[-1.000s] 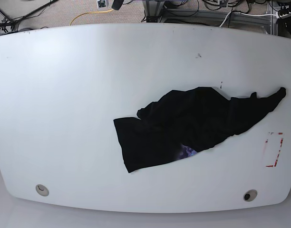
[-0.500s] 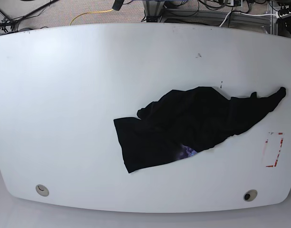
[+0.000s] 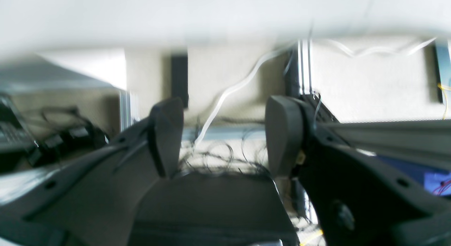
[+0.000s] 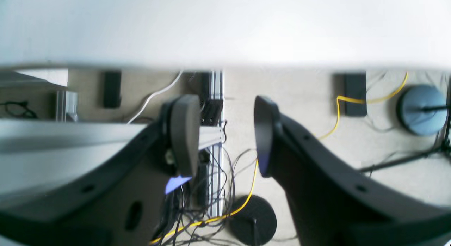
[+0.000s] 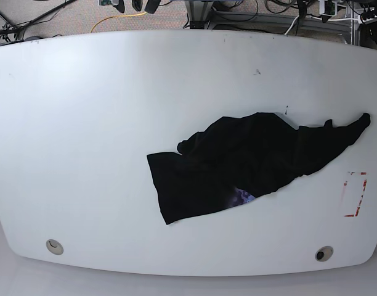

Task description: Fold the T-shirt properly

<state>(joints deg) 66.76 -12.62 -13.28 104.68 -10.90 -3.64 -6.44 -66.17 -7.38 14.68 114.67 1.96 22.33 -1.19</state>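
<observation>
A large plain black soft-fabric T-shirt (image 5: 250, 163) lay crumpled on the broad white desk (image 5: 102, 123), right of centre in the base view, stretched in a long diagonal heap from a wide lower-left end to a narrow tip near the right edge. A small purple-blue printed patch (image 5: 242, 197) showed at its lower edge. A red-outlined rectangle mark (image 5: 355, 194) sat on the desk just below that tip. The left gripper (image 3: 223, 133) was released, its dark jaws spread with nothing between them, beyond the desk edge above cables on the floor. The right gripper (image 4: 225, 133) likewise stood released and empty, over a yellow cable (image 4: 246, 200).
</observation>
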